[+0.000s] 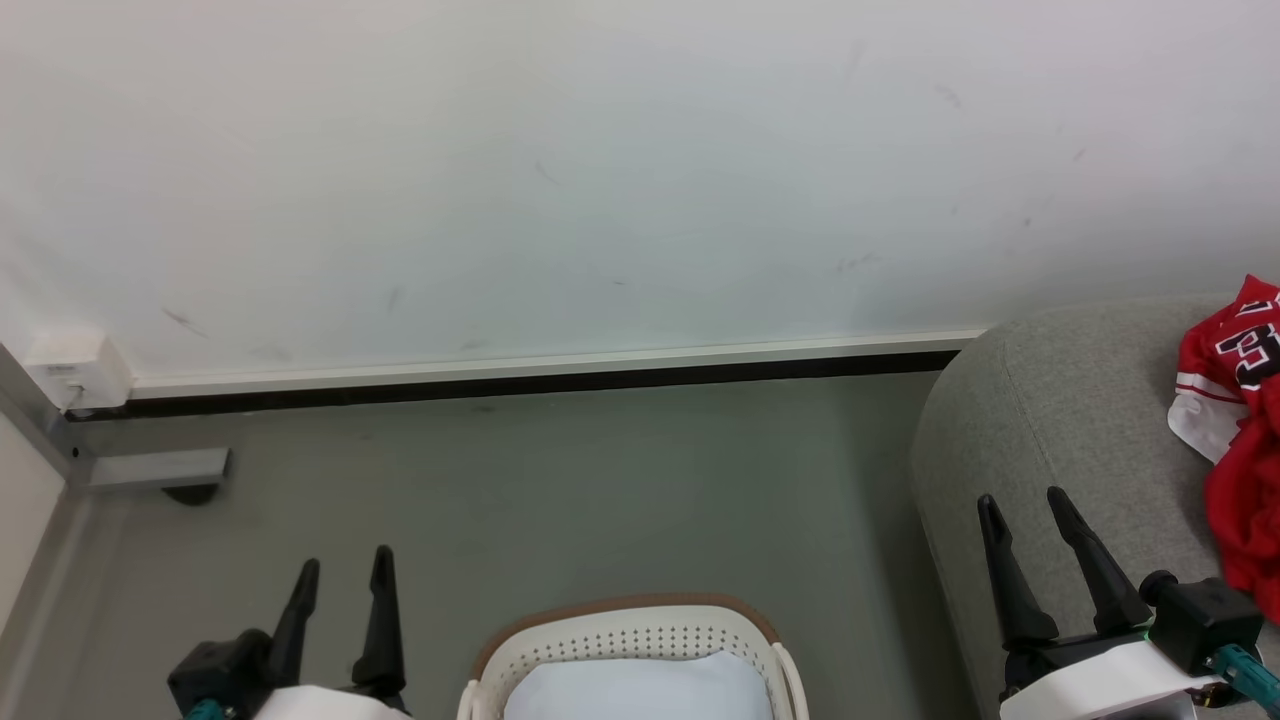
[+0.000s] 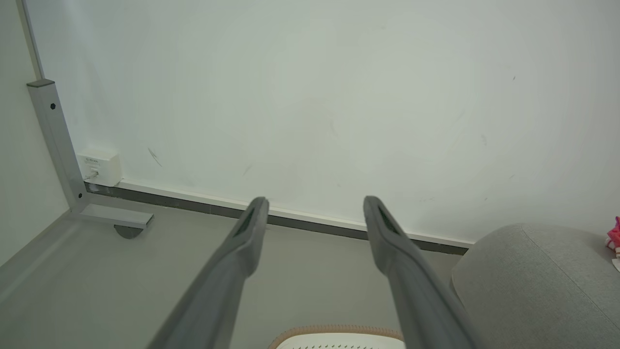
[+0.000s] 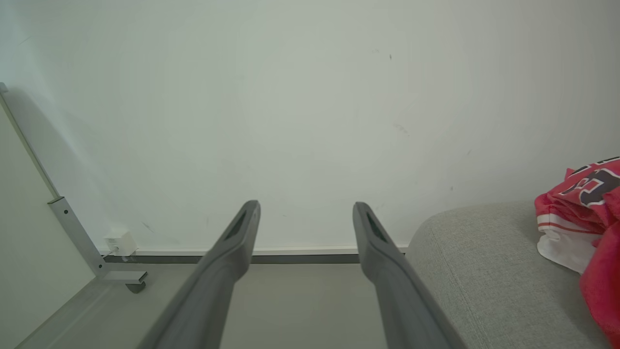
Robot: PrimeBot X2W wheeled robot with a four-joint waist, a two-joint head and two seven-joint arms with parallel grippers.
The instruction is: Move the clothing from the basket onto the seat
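**Lying heaped on the large light-grey woven-fabric seat: two red garments**

The red sports jersey, with black-and-white numerals and white trim, sits at 3 o'clock in the head view and is cut by the frame edge. The plain red piece lies touching it toward 4 o'clock. Both are on the seat's top, well apart from the rounded cream-white plastic laundry basket with its brown rim, which stands on the grey floor at 6 o'clock. A pale white-blue flat sheet lies inside the basket. The right claw, at 5 o'clock, shows against the seat's near corner, fingers spread wide and holding nothing. The left claw, at 7 o'clock near the basket, is likewise wide and empty.
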